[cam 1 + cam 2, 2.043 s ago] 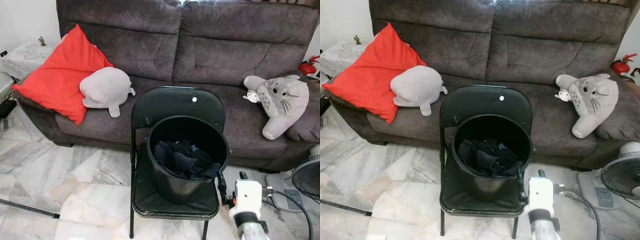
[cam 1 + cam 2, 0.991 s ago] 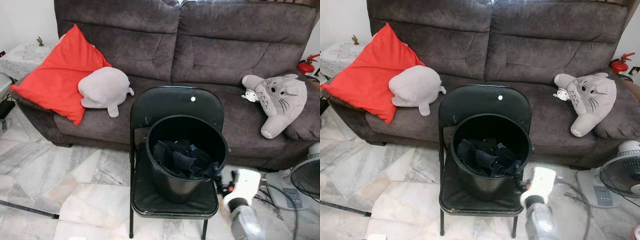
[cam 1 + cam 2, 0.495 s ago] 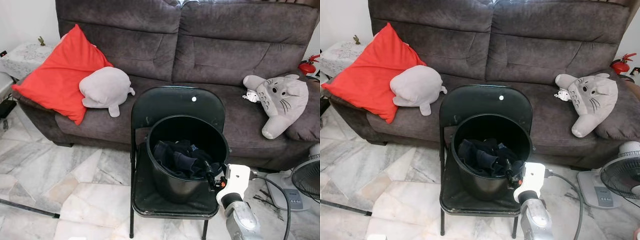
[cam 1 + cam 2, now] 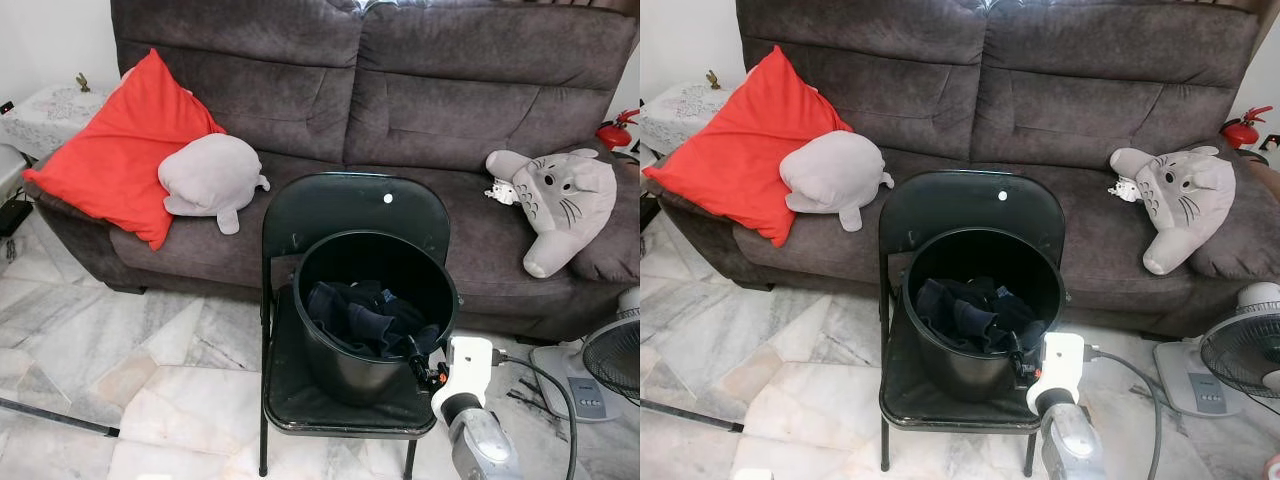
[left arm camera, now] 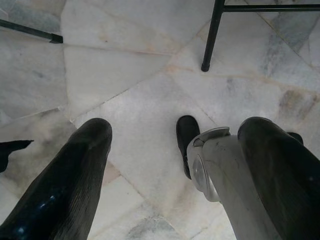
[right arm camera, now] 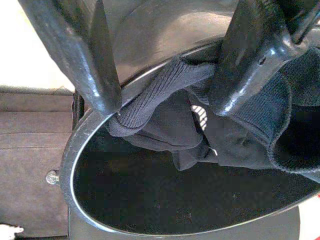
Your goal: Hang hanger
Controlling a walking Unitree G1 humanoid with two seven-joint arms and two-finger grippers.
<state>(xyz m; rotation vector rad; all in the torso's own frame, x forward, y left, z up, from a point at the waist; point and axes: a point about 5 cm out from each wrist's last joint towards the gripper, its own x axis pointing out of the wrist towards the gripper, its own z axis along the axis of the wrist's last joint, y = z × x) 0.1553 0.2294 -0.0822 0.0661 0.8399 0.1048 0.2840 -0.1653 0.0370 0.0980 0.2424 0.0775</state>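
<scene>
At lower centre-right, the right pincer reaches over the black bucket's rim, fingers spread above the dark clothes (presumably to grab one); no hanger is visible. The left pincer hangs spread above the floor.

Hanger itself can't be made out. Dark knit clothes bunched in the black bucket on the folding chair, directly ahead of the right gripper. One ribbed fold lies just inside the rim between its spread fingers.
</scene>
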